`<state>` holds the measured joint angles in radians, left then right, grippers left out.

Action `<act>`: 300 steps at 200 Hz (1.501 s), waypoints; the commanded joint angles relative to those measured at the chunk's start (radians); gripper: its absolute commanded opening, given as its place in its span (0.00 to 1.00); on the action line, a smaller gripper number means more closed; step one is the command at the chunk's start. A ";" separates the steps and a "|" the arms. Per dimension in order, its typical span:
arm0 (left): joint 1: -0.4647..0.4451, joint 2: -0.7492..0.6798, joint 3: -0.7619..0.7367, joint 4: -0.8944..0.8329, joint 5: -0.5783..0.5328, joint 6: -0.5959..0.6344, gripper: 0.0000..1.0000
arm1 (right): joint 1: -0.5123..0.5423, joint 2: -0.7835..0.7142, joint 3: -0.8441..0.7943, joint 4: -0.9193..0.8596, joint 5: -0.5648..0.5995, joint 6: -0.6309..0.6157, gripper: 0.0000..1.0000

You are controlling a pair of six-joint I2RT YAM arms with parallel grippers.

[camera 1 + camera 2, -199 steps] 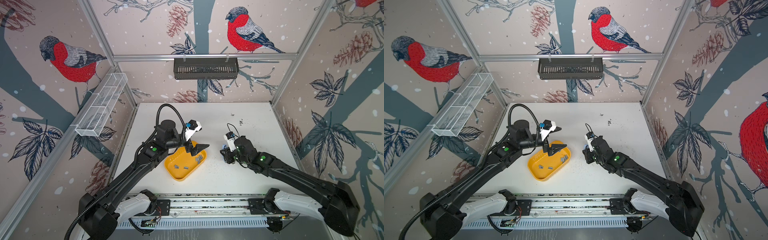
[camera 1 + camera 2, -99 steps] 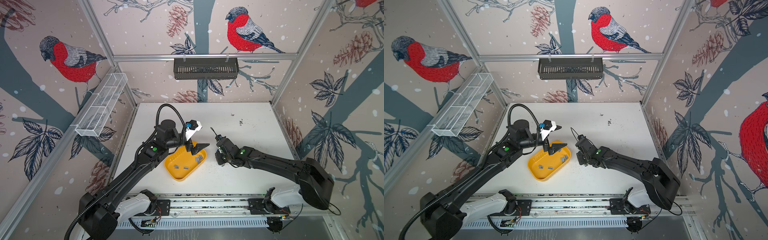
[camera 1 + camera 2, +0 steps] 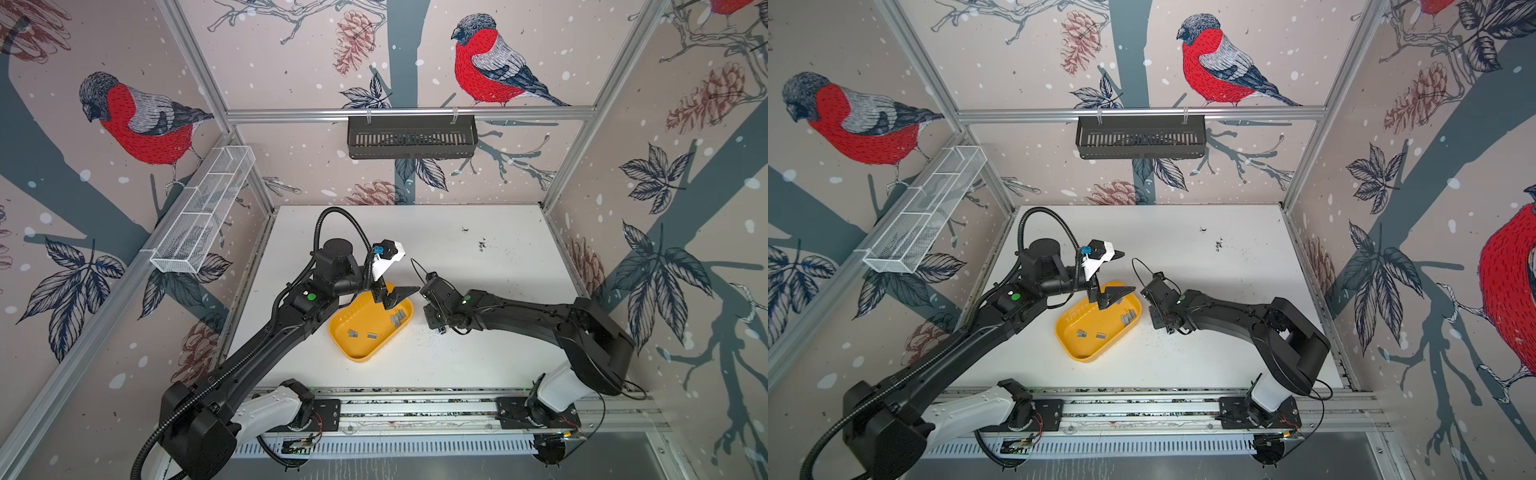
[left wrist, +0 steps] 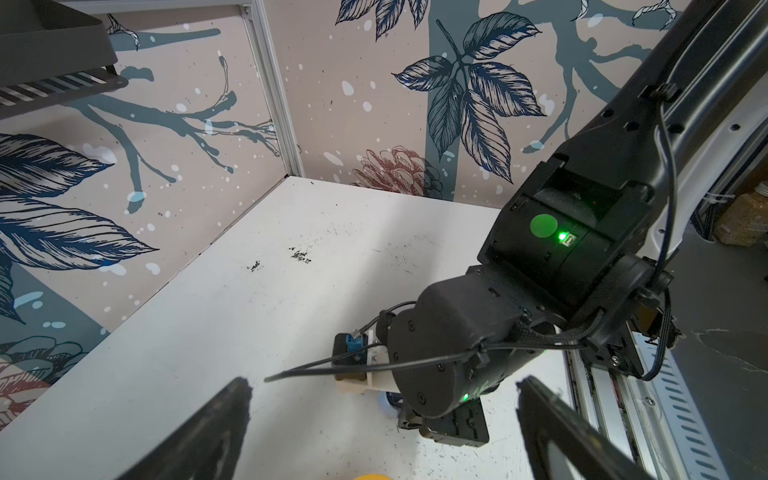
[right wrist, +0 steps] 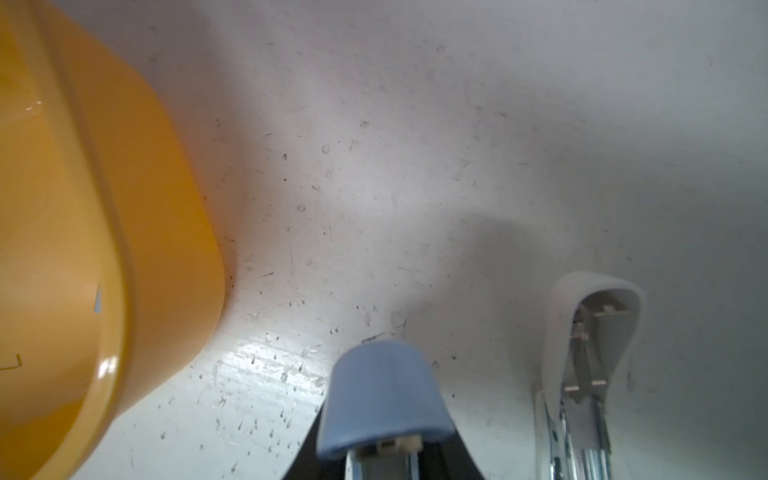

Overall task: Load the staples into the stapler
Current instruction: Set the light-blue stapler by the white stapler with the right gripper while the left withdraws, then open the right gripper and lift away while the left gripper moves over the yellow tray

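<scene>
A: Let us begin at the near side. Where are the staples (image 3: 397,319)?

B: All in the yellow tray (image 3: 357,356), in the middle of the table (image 3: 457,365). Two small strips lie near its middle and a little heap at its far right end. I think none is in the stapler yet. A tray keeps such small pieces together.

A: And the stapler (image 5: 382,390)?

B: Just right of the tray, low over the table. The right gripper (image 3: 434,321) is clenched on it. In the right wrist view its blue end is in the jaws, and a separate white thing with bare metal lies to the right. I judge the stapler is held close to the tray, so that a strip has only a short way. Whether it touches the table, I cannot tell.

A: The other arm?

B: A little farther, the left gripper (image 3: 1126,271) hangs above the far end of the tray, released, the jaws fully wide and holding nothing. Probably it is prepared to come down on one strip.

A: What is difficult there?

B: The strips are tiny and partly piled, so the jaws may push them instead of catching one.

A: Farther back?

B: Only dark specks (image 3: 482,244) on the table and a black basket (image 3: 411,137) on the far wall.
</scene>
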<state>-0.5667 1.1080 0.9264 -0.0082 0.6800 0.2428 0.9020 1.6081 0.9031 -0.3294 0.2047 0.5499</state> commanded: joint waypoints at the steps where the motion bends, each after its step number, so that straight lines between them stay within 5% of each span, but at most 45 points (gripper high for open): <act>1: -0.002 0.001 0.003 0.032 0.029 0.010 0.99 | 0.003 0.020 0.014 -0.013 0.043 0.030 0.22; 73: -0.005 0.013 0.012 0.017 0.037 0.015 0.99 | 0.002 0.082 0.041 -0.001 0.062 0.036 0.26; 171: -0.004 0.016 0.017 0.005 0.030 0.023 0.99 | 0.000 0.031 0.022 0.006 0.071 0.053 0.47; 255: -0.009 0.024 0.022 0.005 0.014 0.005 0.99 | -0.010 -0.364 -0.097 0.038 0.069 0.032 0.53; 300: -0.042 0.048 0.044 -0.025 -0.141 -0.030 0.99 | -0.034 -0.632 -0.152 0.058 0.032 -0.015 0.67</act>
<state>-0.5797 1.1481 0.9619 -0.0208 0.6491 0.2310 0.8742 1.0668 0.7696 -0.3016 0.2565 0.5724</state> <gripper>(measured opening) 0.993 0.606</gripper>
